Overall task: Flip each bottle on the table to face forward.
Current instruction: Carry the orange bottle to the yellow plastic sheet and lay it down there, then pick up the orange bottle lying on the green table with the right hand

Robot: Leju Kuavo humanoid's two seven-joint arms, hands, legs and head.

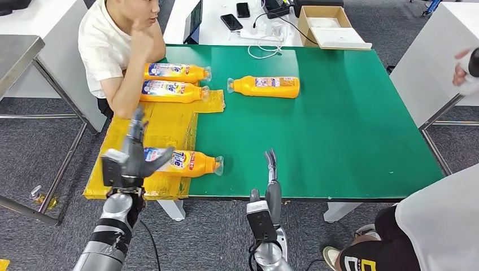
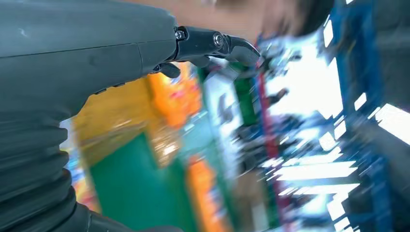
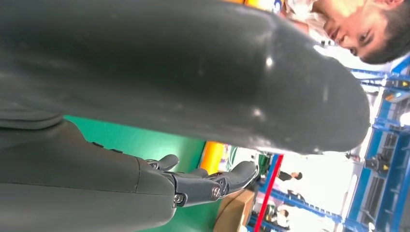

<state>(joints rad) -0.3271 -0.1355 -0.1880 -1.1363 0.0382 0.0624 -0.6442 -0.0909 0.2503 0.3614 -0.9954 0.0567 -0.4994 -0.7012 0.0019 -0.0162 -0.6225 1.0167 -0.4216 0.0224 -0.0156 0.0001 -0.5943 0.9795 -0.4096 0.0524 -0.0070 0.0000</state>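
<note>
Several orange bottles lie on their sides on the green table [image 1: 350, 130]. The nearest bottle [image 1: 189, 162] lies on the yellow taped patch [image 1: 169, 127] with its colourful label up and its cap to the right. My left hand [image 1: 133, 153] hovers over its base end, fingers spread and holding nothing; it is also in the blurred left wrist view [image 2: 96, 72]. Two more label-up bottles [image 1: 175, 71] [image 1: 172, 91] lie at the far left. A fourth bottle [image 1: 265, 86] shows its small white back label. My right hand [image 1: 272, 180] is at the table's front edge, fingers straight and empty, and appears in its wrist view [image 3: 145, 188].
A seated person [image 1: 113, 51] leans an elbow on the table's far-left corner, beside the two far bottles. Another person [image 1: 435, 226] stands at the near right; a person's hand [image 1: 466, 65] is at the far right. Phones, cables and a cardboard box [image 1: 327, 25] lie on the white desk beyond.
</note>
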